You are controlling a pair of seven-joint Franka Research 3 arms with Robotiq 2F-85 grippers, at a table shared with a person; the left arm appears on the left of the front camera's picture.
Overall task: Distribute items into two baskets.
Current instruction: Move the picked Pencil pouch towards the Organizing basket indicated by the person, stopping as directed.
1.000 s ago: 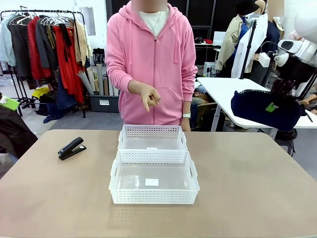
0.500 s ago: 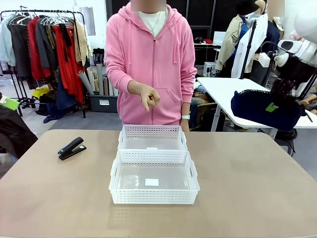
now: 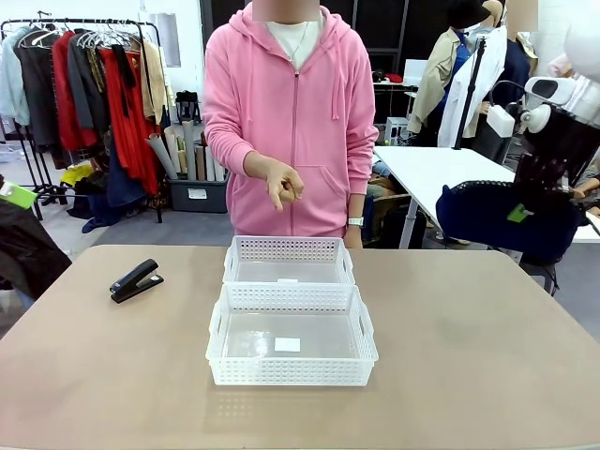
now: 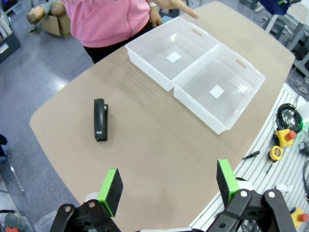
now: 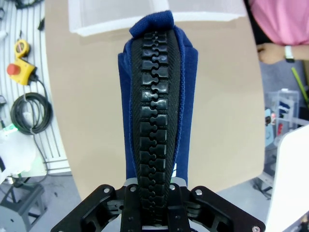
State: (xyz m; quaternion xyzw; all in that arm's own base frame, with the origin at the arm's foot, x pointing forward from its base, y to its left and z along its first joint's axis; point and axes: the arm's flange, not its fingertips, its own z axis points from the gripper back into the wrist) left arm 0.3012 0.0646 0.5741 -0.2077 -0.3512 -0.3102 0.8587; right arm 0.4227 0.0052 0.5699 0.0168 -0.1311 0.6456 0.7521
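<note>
Above the desk's (image 3: 487, 356) right side, the right tool (image 3: 540, 176) clamps the pouch (image 3: 497, 220), lengthwise left-right. Left tool (image 4: 166, 181) gapes open; the stapler (image 3: 136, 280) lies diagonally, near-left to far-right.

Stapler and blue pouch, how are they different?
The stapler lies on the table; the pouch hangs in the air, held by the right gripper. The stapler is black and smaller; the pouch is navy and bigger. The pouch has a zipper, the stapler none. Neither is in the white baskets.
</note>
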